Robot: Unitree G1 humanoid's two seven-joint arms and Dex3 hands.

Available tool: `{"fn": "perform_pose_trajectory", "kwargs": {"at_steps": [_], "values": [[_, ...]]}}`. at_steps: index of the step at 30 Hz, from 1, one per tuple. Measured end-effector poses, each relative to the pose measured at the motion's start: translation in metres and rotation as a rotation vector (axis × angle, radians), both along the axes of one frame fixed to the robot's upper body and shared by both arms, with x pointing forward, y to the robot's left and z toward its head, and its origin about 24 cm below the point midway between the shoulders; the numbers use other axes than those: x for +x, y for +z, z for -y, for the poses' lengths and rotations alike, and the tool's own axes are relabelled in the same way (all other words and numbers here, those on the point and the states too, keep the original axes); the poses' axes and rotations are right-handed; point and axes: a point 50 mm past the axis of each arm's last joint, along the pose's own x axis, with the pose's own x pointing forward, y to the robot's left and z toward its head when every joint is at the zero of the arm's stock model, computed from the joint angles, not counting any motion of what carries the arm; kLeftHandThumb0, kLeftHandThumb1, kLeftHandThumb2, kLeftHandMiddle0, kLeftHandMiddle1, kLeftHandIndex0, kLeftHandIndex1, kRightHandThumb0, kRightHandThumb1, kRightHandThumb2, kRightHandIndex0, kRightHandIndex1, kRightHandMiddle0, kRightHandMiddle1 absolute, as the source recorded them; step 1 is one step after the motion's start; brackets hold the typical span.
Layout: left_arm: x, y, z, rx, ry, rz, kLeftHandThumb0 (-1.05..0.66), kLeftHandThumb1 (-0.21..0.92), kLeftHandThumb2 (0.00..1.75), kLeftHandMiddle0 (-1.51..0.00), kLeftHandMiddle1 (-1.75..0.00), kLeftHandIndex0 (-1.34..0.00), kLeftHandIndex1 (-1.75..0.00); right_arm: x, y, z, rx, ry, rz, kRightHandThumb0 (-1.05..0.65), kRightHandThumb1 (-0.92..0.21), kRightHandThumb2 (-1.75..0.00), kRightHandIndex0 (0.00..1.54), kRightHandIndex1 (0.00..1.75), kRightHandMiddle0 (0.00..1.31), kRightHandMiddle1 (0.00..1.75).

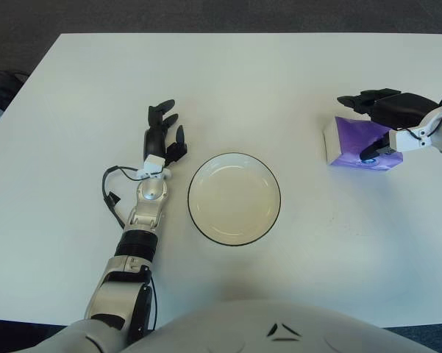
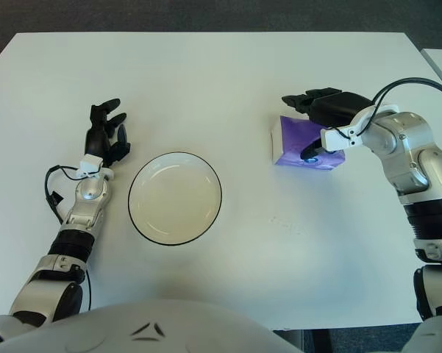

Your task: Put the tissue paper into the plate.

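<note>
— Black fingers (image 2: 303,98) of the right hand (image 2: 325,110): status?
— Spread apart, extended above the far edge of the purple tissue pack (image 2: 298,143); thumb at the near right side. Nothing is clamped.
— Pack location?
— Flat on the white table (image 2: 228,66), well to the right of the empty plate (image 2: 174,198).
— Left hand (image 1: 164,134)?
— Fingers loosely apart, holding nothing, just left of the plate.

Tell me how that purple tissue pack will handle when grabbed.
The purple tissue pack looks like a soft wrapped packet, so it will probably squash under the right hand and feel light. Lying flat, it should slide rather than roll or tip.
</note>
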Motion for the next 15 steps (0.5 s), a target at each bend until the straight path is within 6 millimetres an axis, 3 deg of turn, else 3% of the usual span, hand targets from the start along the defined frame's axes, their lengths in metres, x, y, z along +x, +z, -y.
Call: {"fn": "perform_pose_trajectory", "kwargs": {"at_steps": [15], "values": [[0.0,0.001,-0.001,0.003,0.002,0.003,-0.67,0.92,0.77,-0.27,-0.65,0.0,-0.92,-0.008,-0.018,-0.005,-0.026,0.041,-0.08,-1.05,-0.92,-0.23,0.0,0.0,0.0,0.0]]}}
